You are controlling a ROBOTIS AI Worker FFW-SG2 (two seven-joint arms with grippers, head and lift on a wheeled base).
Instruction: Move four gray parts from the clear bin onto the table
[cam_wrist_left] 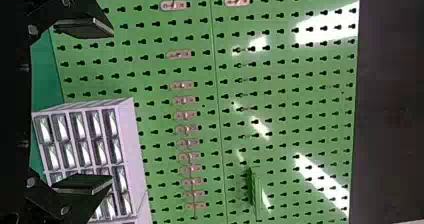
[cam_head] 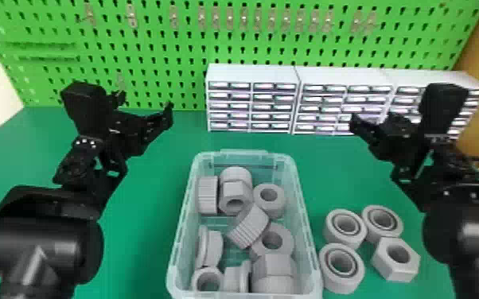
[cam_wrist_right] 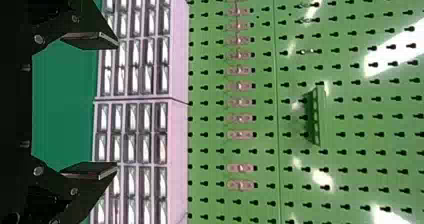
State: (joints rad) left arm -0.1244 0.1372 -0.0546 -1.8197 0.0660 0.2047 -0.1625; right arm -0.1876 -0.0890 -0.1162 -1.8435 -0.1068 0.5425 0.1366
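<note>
Clock: read from the head view, twelve o'clock being the far side, the bin being the centre.
Clear bin [cam_head: 244, 153]: set on the green table [cam_head: 143, 238], between the two arms; gray parts are held in a jumble inside it.
Bin, eleven o'clock: a ribbed part [cam_head: 207, 195] is stood against the side wall.
Bin, one o'clock: a thick ring [cam_head: 276, 204] is seen with its hole showing.
Bin, middle: a ribbed cylinder [cam_head: 249, 226] is left tilted among the others.
Bin, five o'clock: a six-sided part [cam_head: 273, 265] can be seen.
Bin, seven o'clock: a small ring [cam_head: 197, 283] is placed near the corner.
Table, three to four o'clock: four gray parts are grouped close together outside the bin. Within that group, one round part [cam_head: 344, 239] is found at ten o'clock, a second round part [cam_head: 384, 235] at one, a hexagonal nut [cam_head: 393, 274] at four and a third round part [cam_head: 341, 281] at eight.
Left gripper [cam_head: 145, 104]: raised near eleven o'clock; released, its fingers parted widely.
Right gripper [cam_head: 373, 118]: raised between one and two o'clock; likewise released, its fingers well apart.
Drawer cabinets [cam_head: 250, 74]: lined up from twelve to two o'clock.
Pegboard [cam_head: 163, 51]: mounted behind at twelve o'clock, hung with small hooks [cam_head: 244, 20].
</note>
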